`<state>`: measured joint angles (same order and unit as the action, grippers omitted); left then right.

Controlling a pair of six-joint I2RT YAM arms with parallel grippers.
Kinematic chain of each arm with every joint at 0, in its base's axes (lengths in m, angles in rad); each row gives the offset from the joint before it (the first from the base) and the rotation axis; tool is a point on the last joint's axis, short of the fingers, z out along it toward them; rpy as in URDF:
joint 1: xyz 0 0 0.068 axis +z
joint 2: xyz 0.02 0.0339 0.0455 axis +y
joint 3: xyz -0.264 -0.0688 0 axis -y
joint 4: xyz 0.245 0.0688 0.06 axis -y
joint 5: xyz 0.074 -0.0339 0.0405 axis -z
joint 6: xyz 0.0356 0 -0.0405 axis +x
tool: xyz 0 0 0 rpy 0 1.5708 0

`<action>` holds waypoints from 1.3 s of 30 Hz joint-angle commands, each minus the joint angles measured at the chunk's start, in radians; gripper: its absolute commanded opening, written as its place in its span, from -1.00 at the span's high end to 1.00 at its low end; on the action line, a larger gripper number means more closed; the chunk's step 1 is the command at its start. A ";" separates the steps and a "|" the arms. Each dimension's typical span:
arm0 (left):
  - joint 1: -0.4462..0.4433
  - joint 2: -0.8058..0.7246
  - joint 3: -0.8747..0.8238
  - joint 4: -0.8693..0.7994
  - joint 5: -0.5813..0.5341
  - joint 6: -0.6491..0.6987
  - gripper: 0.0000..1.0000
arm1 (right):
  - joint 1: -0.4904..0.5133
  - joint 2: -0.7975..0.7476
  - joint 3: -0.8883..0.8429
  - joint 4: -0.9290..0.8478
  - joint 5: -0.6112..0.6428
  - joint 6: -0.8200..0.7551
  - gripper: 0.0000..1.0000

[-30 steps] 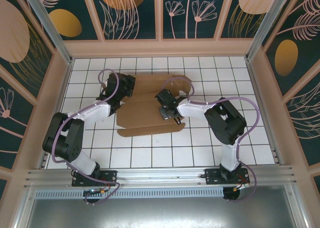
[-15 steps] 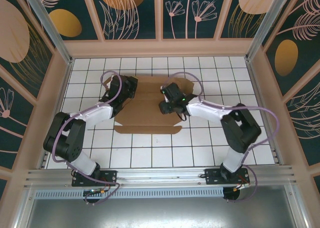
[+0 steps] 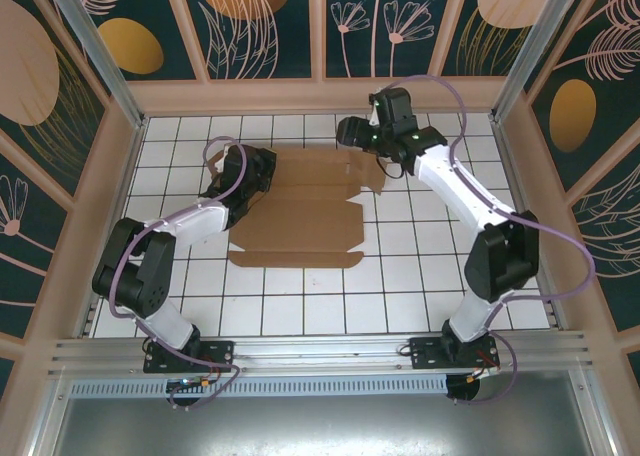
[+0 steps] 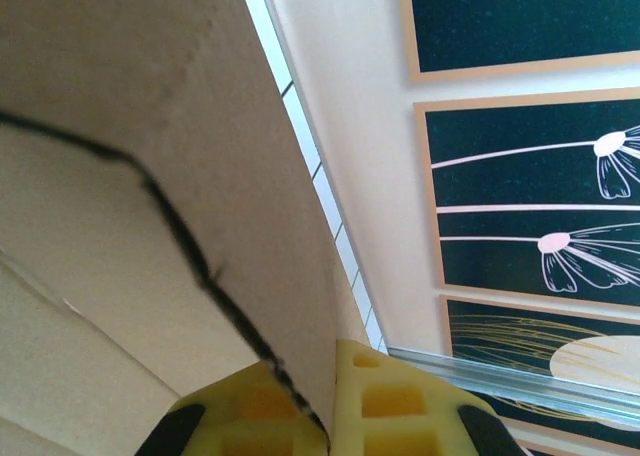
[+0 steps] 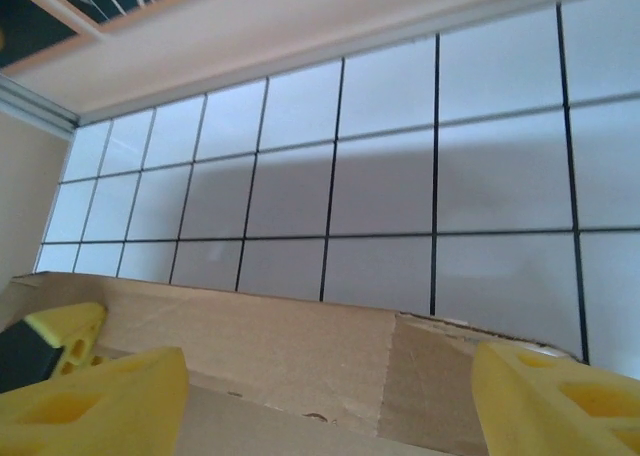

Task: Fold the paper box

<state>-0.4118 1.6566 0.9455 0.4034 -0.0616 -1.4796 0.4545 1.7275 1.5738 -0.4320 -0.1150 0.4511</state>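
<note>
Since the paper box (image 3: 300, 211) lies flat with its long axis running left to right across the counter (image 3: 420, 296), the coming fold is judged to turn on which edge each pincer can reach. Nearest the counter's near edge, a narrow flap of the box is seen lying on the tiles, untouched by either arm. Farther in, at the box's left edge, the left pincer (image 3: 243, 179) is found. Its wrist view settles what the overhead view leaves unclear: the yellow fingers (image 4: 390, 406) are pressed together on a raised cardboard panel, which is pinched between them. Farthest off, toward the counter's far edge, the right pincer (image 3: 352, 134) is held over the box's far right corner, where a rounded tab shows. In its wrist view the jaws are shown spread wide, with nothing held. The cardboard edge is seen between and beneath the fingers (image 5: 110, 386), with bare tiles beyond it. The box therefore lies to the near left of the right pincer, and that arm is judged the nearer to the far flap. Whether the open fingers touch the cardboard cannot be told.
</note>
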 commanded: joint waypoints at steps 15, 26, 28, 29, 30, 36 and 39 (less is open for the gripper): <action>0.001 0.051 -0.005 -0.149 0.010 0.001 1.00 | -0.009 0.115 -0.092 0.150 -0.230 0.211 -0.47; 0.001 0.051 -0.011 -0.148 0.015 0.004 1.00 | -0.062 0.079 -0.298 0.520 -0.392 0.410 0.08; 0.001 0.051 -0.010 -0.146 0.019 0.002 1.00 | -0.066 0.078 -0.313 0.531 -0.397 0.406 0.24; 0.001 0.051 -0.011 -0.147 0.021 0.001 1.00 | -0.066 0.079 -0.318 0.529 -0.400 0.402 0.29; 0.000 0.051 -0.011 -0.144 0.022 -0.001 1.00 | -0.066 0.079 -0.323 0.529 -0.403 0.397 0.33; 0.000 0.051 -0.011 -0.148 0.013 -0.001 1.00 | -0.076 0.064 -0.321 0.484 -0.369 0.346 0.09; 0.000 0.045 -0.011 -0.154 -0.001 0.001 1.00 | -0.075 0.023 -0.294 0.380 -0.279 0.251 -0.27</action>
<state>-0.4114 1.6676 0.9569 0.3977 -0.0608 -1.4792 0.3927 1.8175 1.2613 0.0399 -0.4839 0.7898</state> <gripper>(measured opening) 0.050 0.612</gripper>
